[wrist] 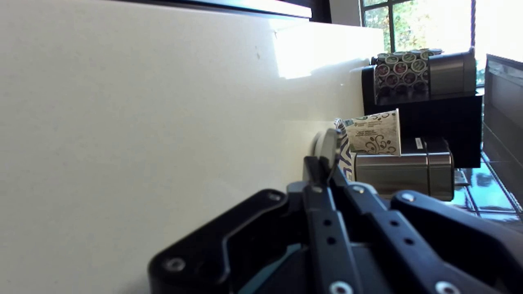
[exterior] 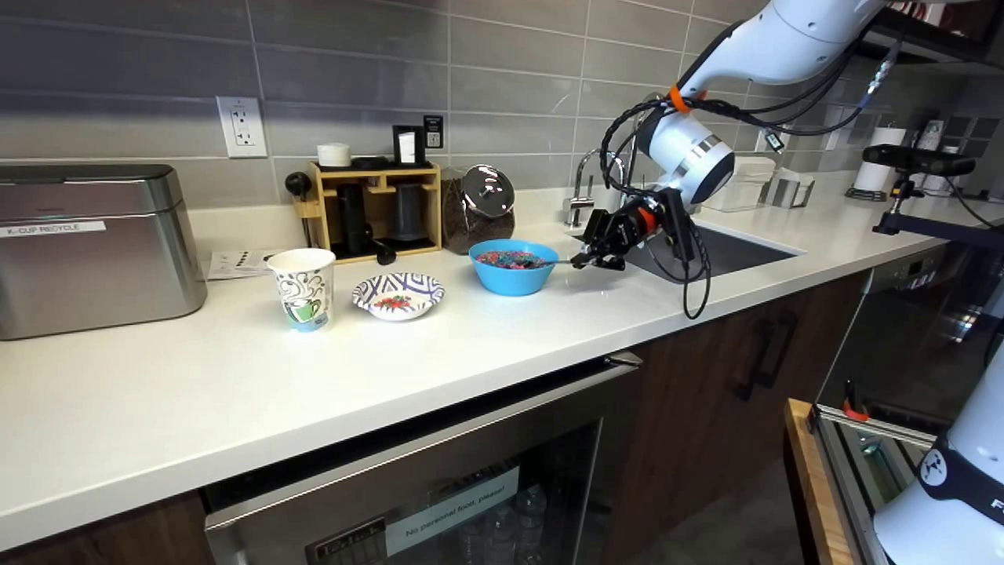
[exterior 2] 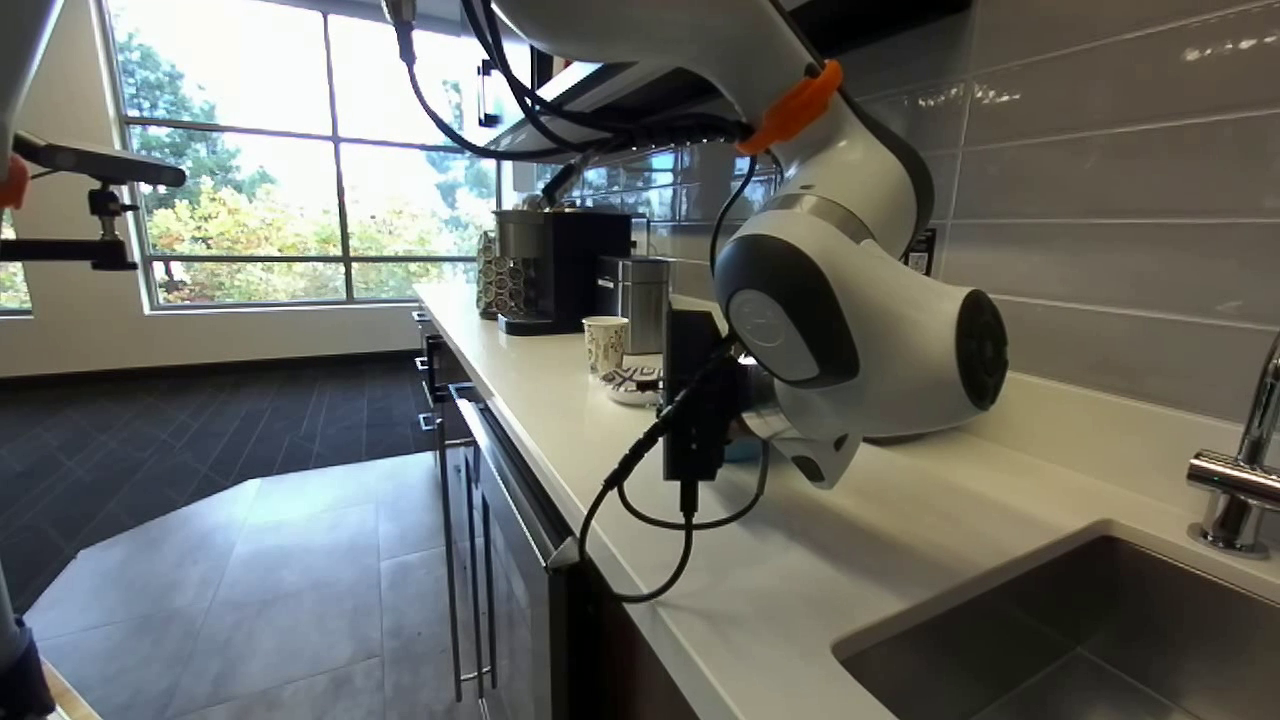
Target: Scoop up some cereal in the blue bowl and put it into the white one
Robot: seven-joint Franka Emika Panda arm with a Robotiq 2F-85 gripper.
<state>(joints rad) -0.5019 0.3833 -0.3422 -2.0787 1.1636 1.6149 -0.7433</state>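
Exterior view: the gripper (exterior: 582, 260), nearly closed, pinches a utensil (exterior: 562, 261) reaching into the blue bowl (exterior: 511, 280), white bowl (exterior: 400, 281) beyond.

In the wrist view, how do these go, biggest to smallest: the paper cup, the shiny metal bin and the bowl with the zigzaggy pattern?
1. metal bin
2. paper cup
3. patterned bowl, counting only what shows; part is hidden.

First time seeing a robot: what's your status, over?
Jaws shut on a metal utensil. Its far end in the blue bowl, at the cereal. Paper cup past the white patterned bowl, not between the two bowls.
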